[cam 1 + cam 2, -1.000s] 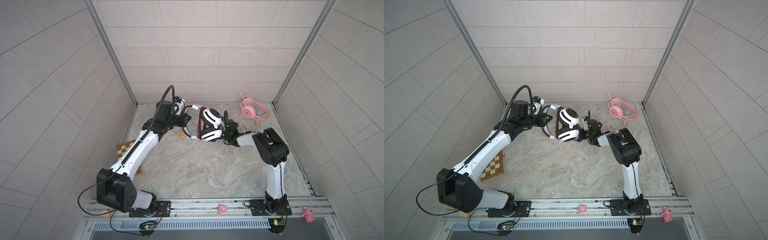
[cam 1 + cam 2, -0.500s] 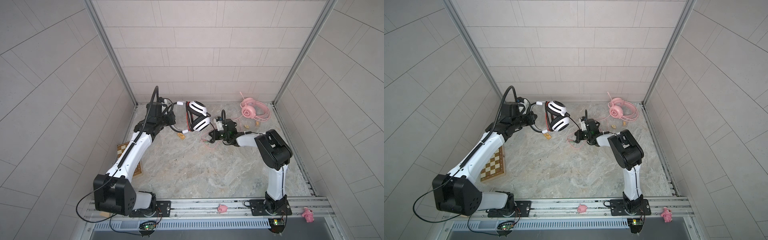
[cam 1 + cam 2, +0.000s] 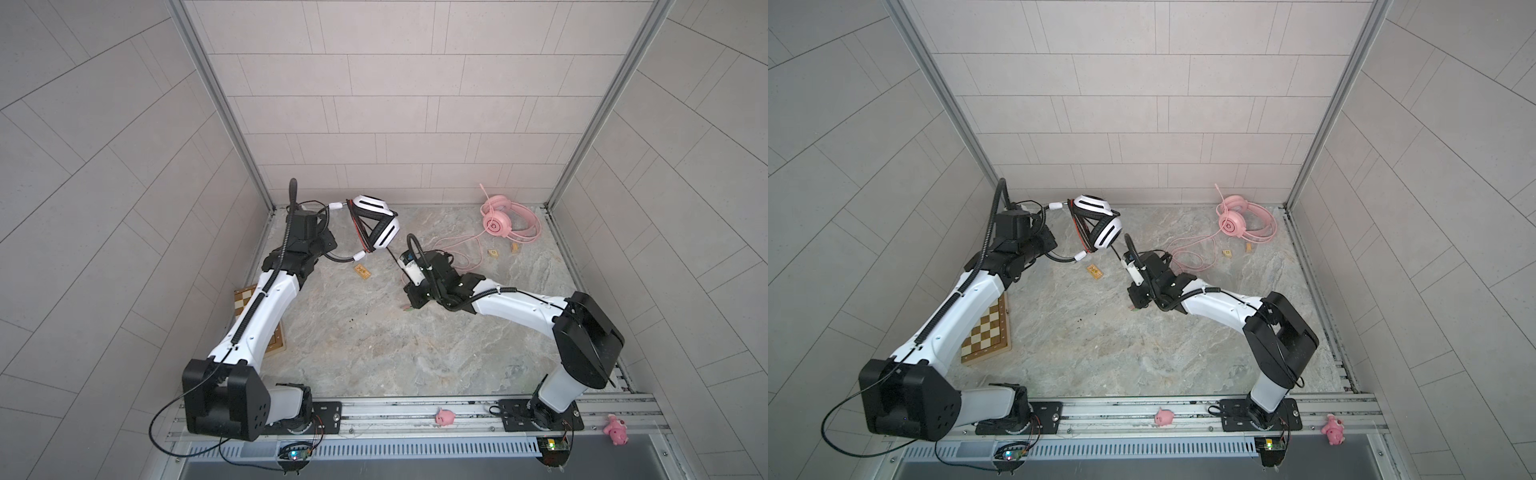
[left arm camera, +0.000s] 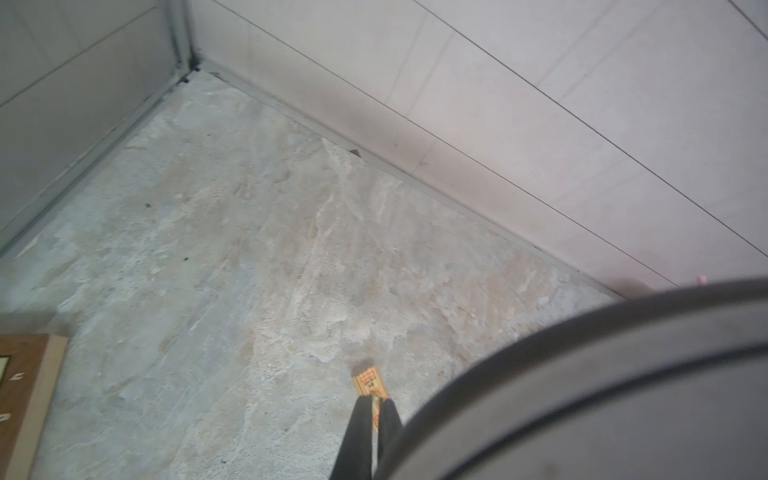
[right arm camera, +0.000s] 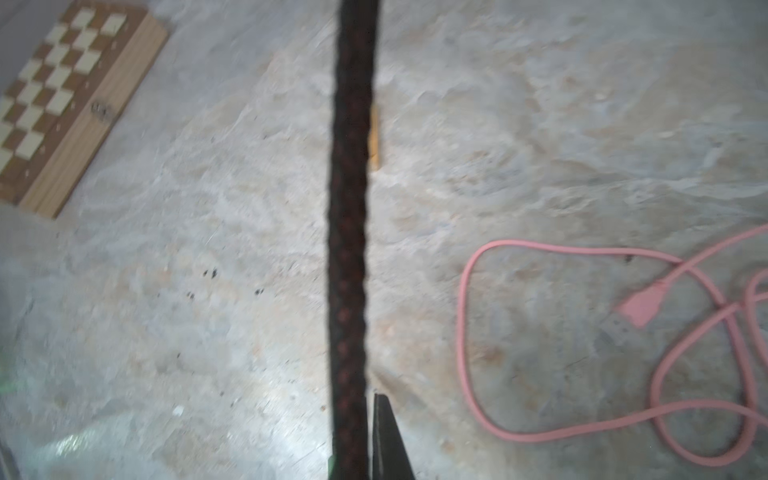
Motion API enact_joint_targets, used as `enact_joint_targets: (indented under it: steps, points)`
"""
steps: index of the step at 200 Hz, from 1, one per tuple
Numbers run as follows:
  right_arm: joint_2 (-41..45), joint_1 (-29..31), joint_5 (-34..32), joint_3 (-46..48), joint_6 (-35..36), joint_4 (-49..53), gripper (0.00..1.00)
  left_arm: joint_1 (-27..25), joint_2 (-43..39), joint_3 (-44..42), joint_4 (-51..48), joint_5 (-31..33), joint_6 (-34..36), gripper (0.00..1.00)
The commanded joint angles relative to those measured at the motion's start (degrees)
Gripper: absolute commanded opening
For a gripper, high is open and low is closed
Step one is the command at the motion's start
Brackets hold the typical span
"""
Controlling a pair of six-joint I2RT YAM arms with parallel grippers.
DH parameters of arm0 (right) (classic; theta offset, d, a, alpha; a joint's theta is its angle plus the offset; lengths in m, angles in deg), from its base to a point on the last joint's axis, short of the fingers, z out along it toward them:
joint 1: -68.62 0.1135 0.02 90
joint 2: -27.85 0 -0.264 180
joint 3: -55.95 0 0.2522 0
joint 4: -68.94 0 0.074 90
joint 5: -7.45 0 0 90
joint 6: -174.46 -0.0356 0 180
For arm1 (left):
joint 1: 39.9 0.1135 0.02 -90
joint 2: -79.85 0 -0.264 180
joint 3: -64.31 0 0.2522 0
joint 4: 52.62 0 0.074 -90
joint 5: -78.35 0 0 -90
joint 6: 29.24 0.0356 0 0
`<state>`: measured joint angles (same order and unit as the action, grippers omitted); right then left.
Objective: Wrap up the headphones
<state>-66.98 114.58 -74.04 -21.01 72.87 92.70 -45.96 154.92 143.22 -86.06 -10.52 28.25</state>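
Tiled walls enclose a marbled grey surface (image 3: 374, 353).

**Subject.** The white headset (image 3: 376, 226) is held in the air above the far left corner, clear of the surface.

**Change noted.** A second ago it hung near the middle, close against the right arm. The left arm has since carried it back toward the corner. The right gripper (image 5: 368, 409) has remained near the middle, clamped on the black cable (image 5: 349, 208). That cable now runs straight and tight between gripper and headset.

**Finding.** The slack is out, so a further turn can be laid. I judge the winding part done, not finished.

**Condition.** The cups are folded toward each other, white shells with black stripes. Several dark, red-flecked strands already cross between them.

**Left gripper.** The left gripper (image 4: 376, 401) has its fingertips slightly apart, with only the surface and the yellow card below seen between them. The black band curves around it, so the headset seems to hang there rather than be pinched. This cannot be confirmed.

**Surroundings.**
- The pink headset (image 3: 509, 220) lies flat at the far right corner.
- Its pink cable (image 3: 461, 241) trails in loose loops toward the middle, not yet wound.
- A yellow card (image 3: 360, 272) lies below the white headset.
- A chessboard (image 3: 986, 332) sits at the left edge.
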Motion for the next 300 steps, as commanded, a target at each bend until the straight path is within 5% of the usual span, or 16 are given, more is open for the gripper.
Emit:
enact_joint_targets:
  steps: [1, 51, 91, 147, 221, 300]
  points:
    - [3.0, 4.2, -7.8, 0.1, 4.1, 7.8, 0.04, 0.5, -0.9, 0.2, 4.7, 2.7, -4.2, 0.0]
    - [12.5, 8.2, -13.6, 2.6, 9.0, 2.1, 0.04, 0.4, 1.4, 2.1, 1.3, 4.2, -3.4, 0.0]
    - [16.0, 8.2, -18.5, -4.8, 15.3, 9.1, 0.04, -0.8, 3.1, 4.3, -1.8, 6.6, -0.6, 0.0]
    - [14.0, 7.0, -27.4, -17.3, 27.2, 18.1, 0.05, -8.8, 8.2, 9.7, -7.8, 9.3, 7.4, 0.0]
    - [11.5, 3.6, -37.6, -24.8, 41.5, 17.9, 0.07, -21.0, 14.1, 15.2, -14.0, 12.9, 17.5, 0.0]
    - [13.9, -6.8, -30.8, -20.7, 43.9, 10.2, 0.07, -23.8, 16.5, 18.5, -17.7, -10.7, 25.0, 0.0]
